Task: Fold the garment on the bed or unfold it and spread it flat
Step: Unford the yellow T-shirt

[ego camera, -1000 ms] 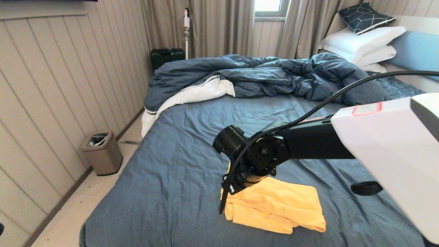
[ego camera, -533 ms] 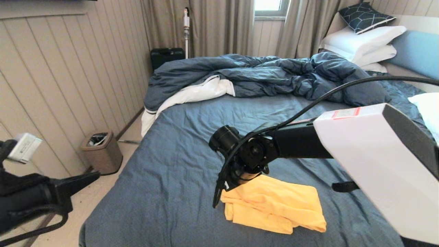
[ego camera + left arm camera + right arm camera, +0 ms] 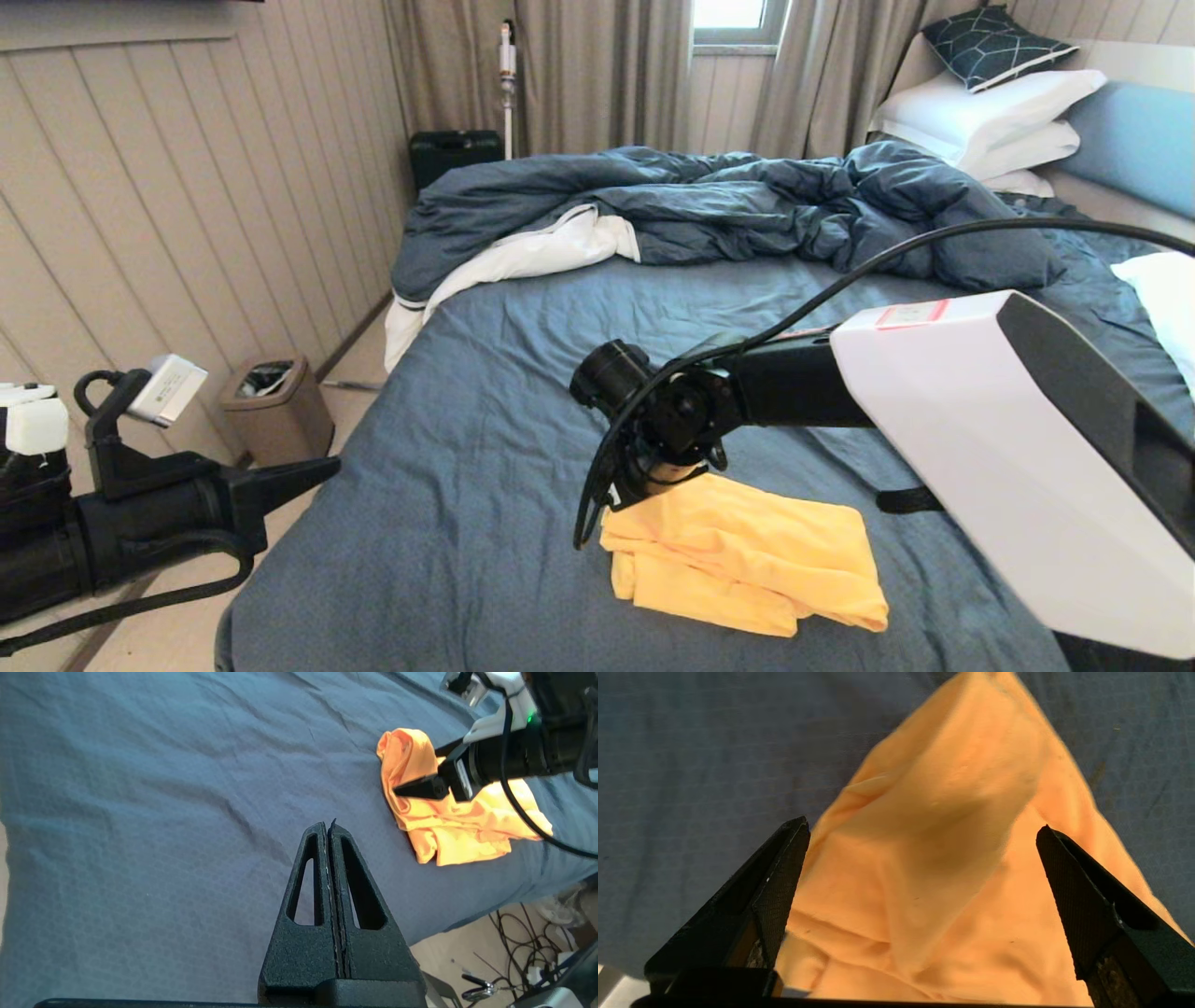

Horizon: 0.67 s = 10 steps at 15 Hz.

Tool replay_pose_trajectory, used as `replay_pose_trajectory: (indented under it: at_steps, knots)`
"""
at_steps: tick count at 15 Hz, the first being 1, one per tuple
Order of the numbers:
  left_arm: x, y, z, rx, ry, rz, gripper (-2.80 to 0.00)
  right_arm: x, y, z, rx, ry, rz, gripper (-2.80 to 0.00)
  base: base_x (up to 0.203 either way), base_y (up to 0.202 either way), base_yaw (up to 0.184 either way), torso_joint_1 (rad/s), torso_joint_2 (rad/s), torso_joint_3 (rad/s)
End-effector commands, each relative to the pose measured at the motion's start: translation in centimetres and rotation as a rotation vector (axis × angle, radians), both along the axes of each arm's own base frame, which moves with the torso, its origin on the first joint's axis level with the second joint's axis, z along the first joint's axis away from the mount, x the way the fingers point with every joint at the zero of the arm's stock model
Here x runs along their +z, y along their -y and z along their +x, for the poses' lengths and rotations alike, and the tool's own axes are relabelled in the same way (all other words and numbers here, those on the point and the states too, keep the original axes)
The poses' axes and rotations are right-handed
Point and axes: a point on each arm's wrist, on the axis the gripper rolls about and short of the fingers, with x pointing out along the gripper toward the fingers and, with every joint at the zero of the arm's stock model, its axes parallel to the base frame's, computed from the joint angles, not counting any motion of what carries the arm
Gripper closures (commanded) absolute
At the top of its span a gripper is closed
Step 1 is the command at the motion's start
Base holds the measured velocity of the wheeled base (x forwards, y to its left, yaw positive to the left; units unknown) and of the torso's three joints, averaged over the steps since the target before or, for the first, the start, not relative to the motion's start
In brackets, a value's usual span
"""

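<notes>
Slate-blue sheet covers the bed (image 3: pixel 485 439), and the garment (image 3: pixel 747 555), a yellow T-shirt, lies on its near part in a loosely folded bundle, well short of the rumpled dark-blue duvet (image 3: pixel 709 201) heaped toward the pillows (image 3: pixel 980 117). No print or neckline shows, only plain cloth with overlapping layers and soft creases. It looks light, limp and thin: likely to drape and slide over the sheet rather than hold any shape, so a pinch would probably take several layers at once unless it lands on a single free edge or corner. The ragged edge nearest the robot, where layers stick out, seems the easiest place to grip

The right gripper (image 3: pixel 920 868) hangs just above the bundle's far left corner with its fingers spread wide and nothing between them but cloth below; whether it touches the fabric I cannot tell. The left gripper (image 3: pixel 329 833) is off the left side of the bed, fingers pressed together and empty, pointing across the sheet toward the shirt

Bare sheet lies left of and beyond the garment for spreading; the near bed edge is close, with cables (image 3: pixel 523 947) on the floor beside it
</notes>
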Motion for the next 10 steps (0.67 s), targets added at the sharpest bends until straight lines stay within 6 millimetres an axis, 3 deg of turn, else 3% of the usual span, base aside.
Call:
replay_pose_trajectory:
  at_steps: [1,8,9,10]
  knots:
    - [-0.1,0.1,0.1,-0.006,-0.005,-0.002,0.00,0.4,0.5,0.3,-0.017,0.007,0.006,-2.80,0.000,0.000,0.000,0.000,0.00,0.000]
    - [-0.7,0.6,0.0,-0.029,-0.033,-0.001,0.00,0.0,1.2,2.5,-0.057,0.025,0.026,-2.80,0.000,0.000,0.000,0.000,0.00,0.000]
    - [-0.8,0.6,0.1,-0.029,-0.038,0.000,0.00,-0.1,1.2,2.4,-0.057,0.020,0.023,0.00,0.000,0.000,0.000,0.000,0.00,0.000]
    - [-1.0,0.6,0.3,-0.030,-0.044,0.003,0.00,-0.2,1.3,2.3,-0.060,0.012,0.019,0.00,0.000,0.000,0.000,0.000,0.00,0.000]
